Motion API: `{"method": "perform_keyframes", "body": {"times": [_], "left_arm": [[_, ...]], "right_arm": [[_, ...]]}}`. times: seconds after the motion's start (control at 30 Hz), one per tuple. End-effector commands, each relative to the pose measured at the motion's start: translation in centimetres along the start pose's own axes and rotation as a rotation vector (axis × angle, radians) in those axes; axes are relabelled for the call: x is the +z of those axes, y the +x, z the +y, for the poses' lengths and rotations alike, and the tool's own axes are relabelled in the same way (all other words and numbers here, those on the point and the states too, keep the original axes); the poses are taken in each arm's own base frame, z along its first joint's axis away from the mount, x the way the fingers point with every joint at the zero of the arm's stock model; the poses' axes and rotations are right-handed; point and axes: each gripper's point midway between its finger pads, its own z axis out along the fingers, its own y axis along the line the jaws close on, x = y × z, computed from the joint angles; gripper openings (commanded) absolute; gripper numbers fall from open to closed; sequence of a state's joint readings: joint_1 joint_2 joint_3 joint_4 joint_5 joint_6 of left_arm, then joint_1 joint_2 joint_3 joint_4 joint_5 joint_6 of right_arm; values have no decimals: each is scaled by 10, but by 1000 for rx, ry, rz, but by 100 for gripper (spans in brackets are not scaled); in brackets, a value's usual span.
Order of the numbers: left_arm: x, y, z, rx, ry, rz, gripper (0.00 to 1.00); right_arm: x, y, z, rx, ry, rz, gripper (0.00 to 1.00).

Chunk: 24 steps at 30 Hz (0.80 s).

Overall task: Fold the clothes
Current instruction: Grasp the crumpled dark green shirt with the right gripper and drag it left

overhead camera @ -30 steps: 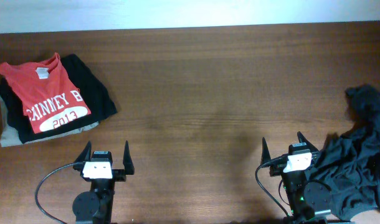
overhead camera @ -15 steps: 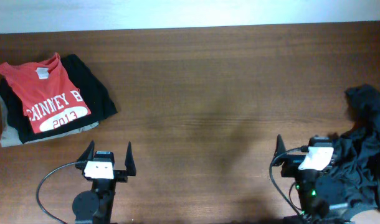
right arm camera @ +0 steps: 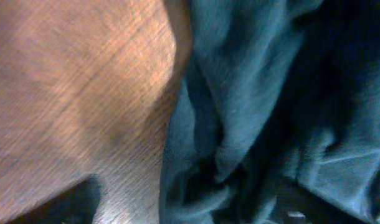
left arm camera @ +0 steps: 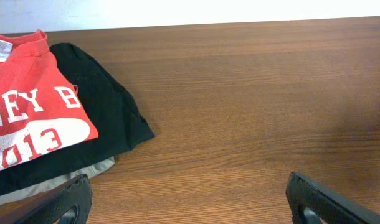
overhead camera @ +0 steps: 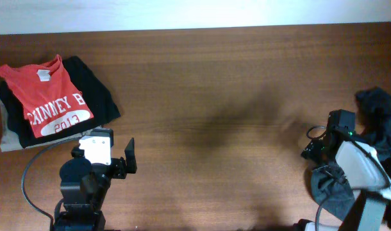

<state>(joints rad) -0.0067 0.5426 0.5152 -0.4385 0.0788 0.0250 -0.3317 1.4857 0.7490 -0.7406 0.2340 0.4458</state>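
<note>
Your right claw [overhead camera: 309, 142] reads as released, fingers apart, though its wrist view is blurred. The dark teal T-shirt [right arm camera: 258, 93] lies crumpled right beside and under it, filling the right of that view, with bare surface [right arm camera: 65, 81] on the other side. Contact: can't tell. Your left claw [left arm camera: 189, 182] is released, fingers wide, over bare wood. Ahead and to its left is a folded stack: red T-shirt [left arm camera: 28, 118] on a black garment [left arm camera: 96, 106] and a beige garment [left arm camera: 59, 183].
</note>
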Motion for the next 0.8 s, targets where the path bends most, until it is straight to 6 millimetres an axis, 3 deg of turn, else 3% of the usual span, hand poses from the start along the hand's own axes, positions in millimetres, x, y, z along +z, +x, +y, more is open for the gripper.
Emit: {"method": "perform_keyframes", "body": {"times": [0.0,0.1,0.13,0.17,0.2,0.23,0.27,0.33,0.43,0.47,0.5,0.53,0.57,0.6,0.63,0.67,0.7,0.77], "left_arm": [[-4,-11,-3,-7,14,-28,99],[-4,-11,-3,-6,14,-28,99],[-4,-11,-3,-6,14,-29,99],[-4,-11,-3,-6,14,-29,100],[-4,-14,-3,-5,14,-41,99],[-4,-18,-3,-4,13,-54,99],[-5,-23,-3,-3,13,-76,99],[-5,-25,-3,-2,13,-84,99],[-5,-26,-3,-1,13,-88,99],[-5,-26,-3,-2,13,-88,99],[-5,-26,-3,-2,13,-88,99],[-5,-26,-3,-2,13,-88,99],[-5,-27,-3,-2,13,-93,99],[-6,-32,-7,-2,40,-113,99],[-5,-39,-18,5,104,-138,99],[-2,-41,-29,9,173,-141,99],[13,-30,-36,-62,218,-70,99],[45,-1,-62,-104,331,88,99]], "right_arm": [[16,9,2,1,17,67,56],[25,14,5,-7,17,103,4],[22,20,32,-93,-141,143,4],[8,29,77,-241,-416,170,4],[-43,45,145,-499,-883,138,5],[-85,55,180,-624,-1121,96,7],[-116,61,211,-727,-1219,51,7],[-169,72,281,-881,-1225,-129,7],[-226,77,330,-960,-1208,-377,17],[-241,69,335,-955,-1192,-421,66],[-243,48,324,-907,-1108,-410,98],[-237,31,311,-862,-1024,-397,99],[-215,-12,262,-739,-756,-392,99],[-204,-38,213,-633,-568,-383,99],[-201,-49,175,-562,-483,-364,99],[-201,-55,152,-512,-461,-345,99],[-197,-60,120,-448,-420,-311,99],[-191,-59,79,-364,-366,-251,99]]}}
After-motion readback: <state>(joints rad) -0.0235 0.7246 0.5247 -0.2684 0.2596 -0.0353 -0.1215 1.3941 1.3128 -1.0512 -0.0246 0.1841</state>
